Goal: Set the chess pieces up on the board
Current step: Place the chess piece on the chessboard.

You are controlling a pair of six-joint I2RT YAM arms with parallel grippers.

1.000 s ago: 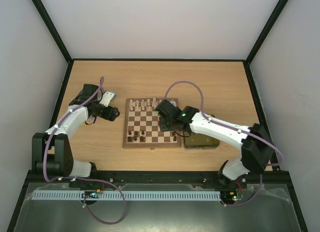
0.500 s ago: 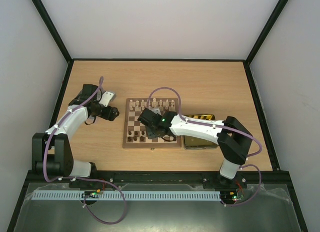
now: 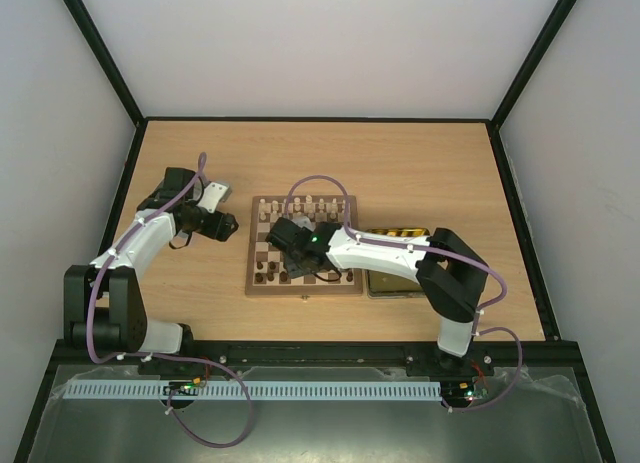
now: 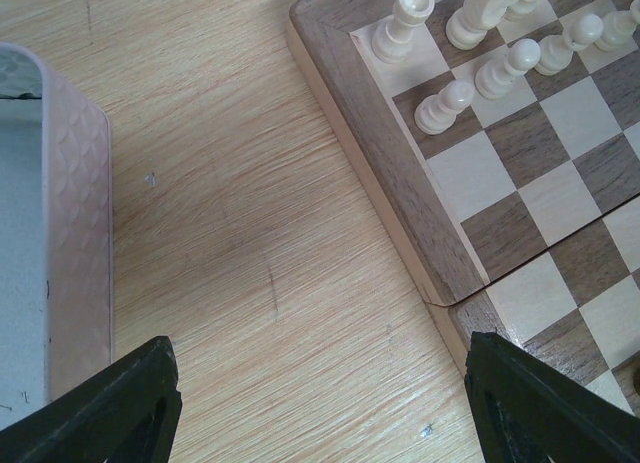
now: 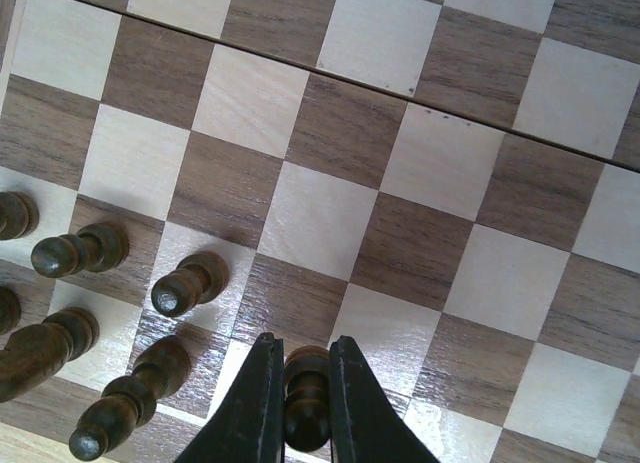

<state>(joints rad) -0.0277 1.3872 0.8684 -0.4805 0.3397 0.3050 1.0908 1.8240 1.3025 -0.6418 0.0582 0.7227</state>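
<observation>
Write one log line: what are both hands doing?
right gripper: shut on dark chess piece over board | left gripper: open, empty, beside board

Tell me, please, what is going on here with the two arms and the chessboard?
The robot is setting up a chess set. The right end effector is shut on a dark brown piece low over the board, next to the other dark pieces standing in the near rows. The left end effector is open and holds nothing, over the table between the silver tin lid and the board's left edge. Pale pieces stand in the far rows.
</observation>
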